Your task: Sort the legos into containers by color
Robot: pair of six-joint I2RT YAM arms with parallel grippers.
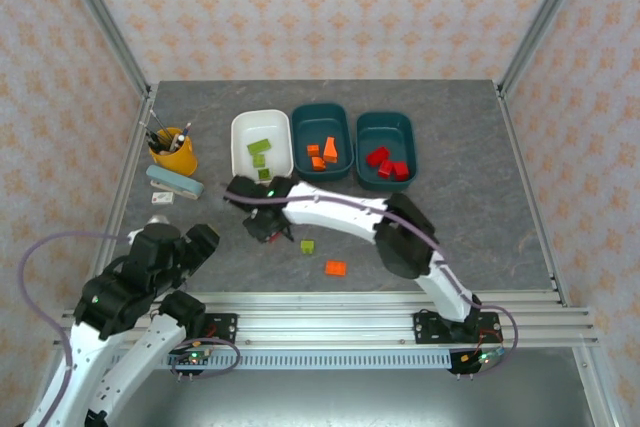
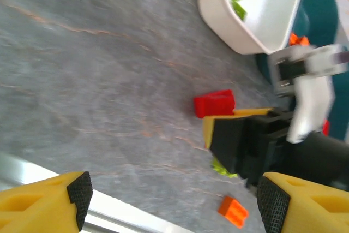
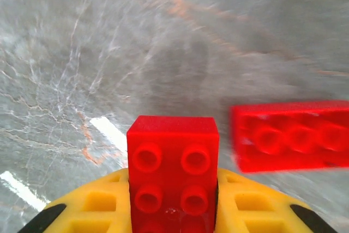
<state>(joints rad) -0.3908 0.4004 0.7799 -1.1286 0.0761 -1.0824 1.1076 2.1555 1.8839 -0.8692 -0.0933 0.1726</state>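
Near the white tub, right gripper pinches a red brick — second red brick lies on the bench just beside it. Left gripper spread, hovering near-left. Loose green brick and orange brick sit near-centre. White tub holds greens, middle tub oranges, right tub reds.

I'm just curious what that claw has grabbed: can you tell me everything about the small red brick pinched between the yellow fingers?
The small red plastic brick is glossy and blocky, showing four round studs in two rows. The right gripper's yellow fingers press on both its sides, hiding its lower end. A longer red brick lies apart from it on the grey table.
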